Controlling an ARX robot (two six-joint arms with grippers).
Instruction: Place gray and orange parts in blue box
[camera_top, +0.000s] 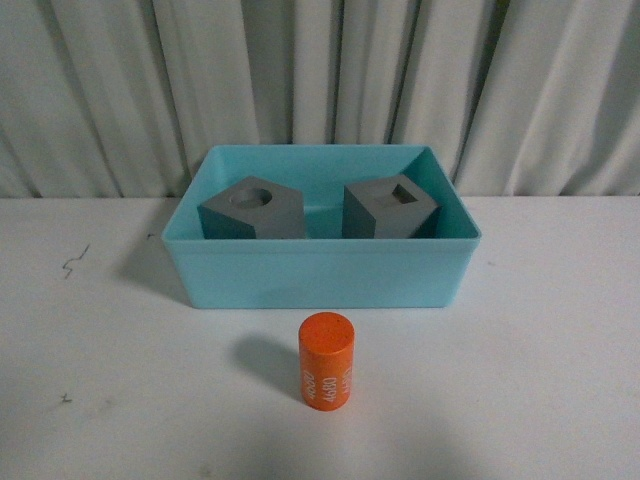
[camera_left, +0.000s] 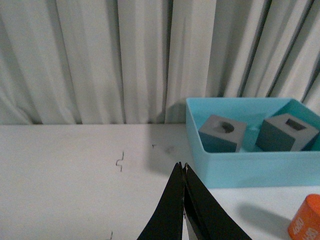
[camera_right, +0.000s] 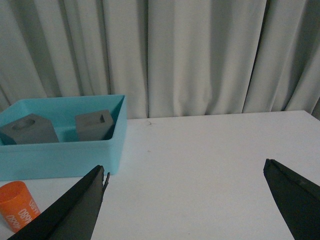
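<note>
Sideways, white "4680" on orange cylinder (camera_top: 326, 358)

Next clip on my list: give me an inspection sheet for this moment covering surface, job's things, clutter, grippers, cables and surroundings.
Surface: white table, bare apart from a few small dark marks on its left side.
Job's things: round-recess gray cube and square-recess gray cube sit side by side inside the blue box; orange cylinder stands upright on the table in front of the box, outside it.
Clutter: nothing seen.
Grippers: left gripper shut, holding nothing; right gripper open wide, holding nothing; neither shows in the front view.
Cables: nothing seen.
Surroundings: pale pleated curtain behind the table.
</note>
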